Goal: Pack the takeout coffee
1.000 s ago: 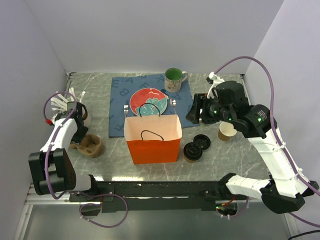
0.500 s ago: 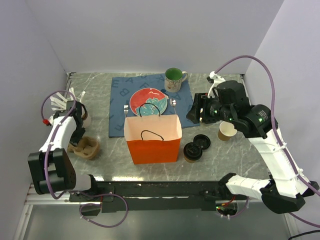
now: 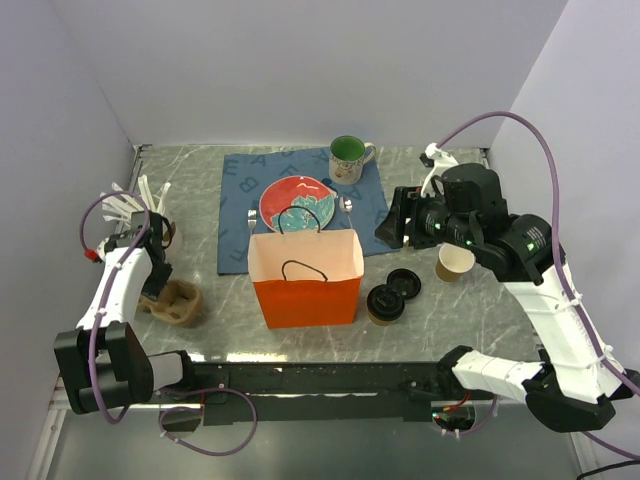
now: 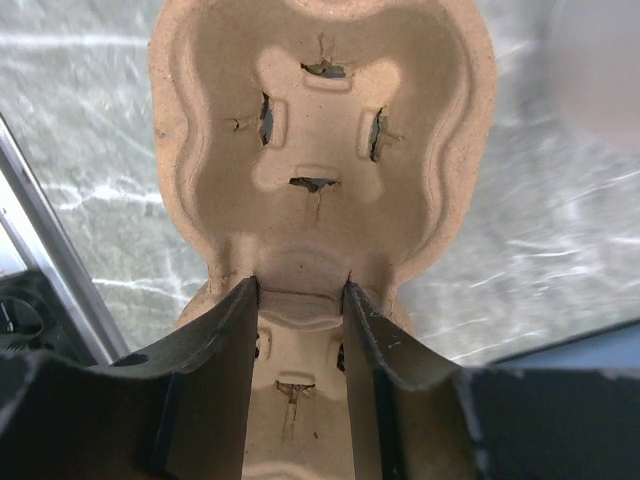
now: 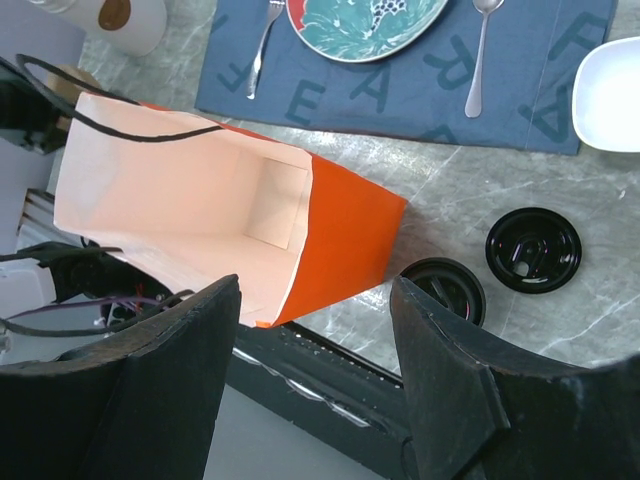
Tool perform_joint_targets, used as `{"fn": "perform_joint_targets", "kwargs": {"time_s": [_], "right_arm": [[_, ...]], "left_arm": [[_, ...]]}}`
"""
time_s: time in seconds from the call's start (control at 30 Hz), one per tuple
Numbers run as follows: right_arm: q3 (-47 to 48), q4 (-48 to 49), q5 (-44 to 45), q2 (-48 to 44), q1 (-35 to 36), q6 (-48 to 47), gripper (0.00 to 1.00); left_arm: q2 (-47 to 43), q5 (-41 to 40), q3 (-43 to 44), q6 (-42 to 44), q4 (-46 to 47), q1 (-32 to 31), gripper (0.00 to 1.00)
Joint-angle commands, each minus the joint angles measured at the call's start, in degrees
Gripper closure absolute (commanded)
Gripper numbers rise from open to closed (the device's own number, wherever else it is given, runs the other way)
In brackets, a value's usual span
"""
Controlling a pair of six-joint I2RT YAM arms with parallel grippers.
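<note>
At the table's left edge, top view: the left gripper (image 3: 155, 284) has just closed on the pulp cup carrier (image 3: 178, 304) and nudged it frontward. The takeout coffee (image 3: 385, 304) sits untouched near the front edge, just right of the orange bag (image 3: 305, 285). Left wrist: the jaws are clamped on the carrier's middle ridge. Right wrist: the right gripper (image 5: 312, 290) hangs with jaws apart and holds nothing, so it looks like packing hasn't really started.

Top camera looks down from high. Left wrist: close over tray (image 4: 320, 130). Right wrist also sees the bag (image 5: 180, 215).
</note>
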Motion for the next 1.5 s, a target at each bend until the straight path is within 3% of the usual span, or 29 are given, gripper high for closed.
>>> {"fn": "perform_joint_targets", "kwargs": {"time_s": [0.0,0.27,0.43,0.87,1.07,1.2,1.47], "right_arm": [[0.8,1.9,0.3,-1.7,-0.4,-0.1,0.31],[1.4,1.8,0.4,-1.7,-0.5,-1.0,0.31],[1.5,1.9,0.6,-1.7,-0.3,-1.8,0.31],[3.7,1.6,-0.1,-0.6,-0.4,-3.8,0.31],[3.2,2.1,-0.8,-0.7,-0.5,-4.6,0.31],[3.7,2.4,-0.8,-0.9,-0.3,-5.9,0.3],[3.0,2.6,-0.3,-2.0,-0.5,-8.0,0.29]], "left_arm": [[-0.7,1.0,-0.5,-1.5,0.6,0.3,0.6],[0.4,1.1,0.4,-1.6,-0.2,0.2,0.54],[0.5,1.1,0.8,-1.6,-1.1,0.2,0.59],[-8.1,1.7,6.7,1.5,-8.9,0.3,0.61],[-15.0,8.9,8.9,8.9,-7.1,-0.7,0.62],[-19.4,19.1,9.2,17.3,-3.8,-1.2,0.63],[-22.0,32.2,13.9,26.0,-1.2,-2.1,0.71]]}}
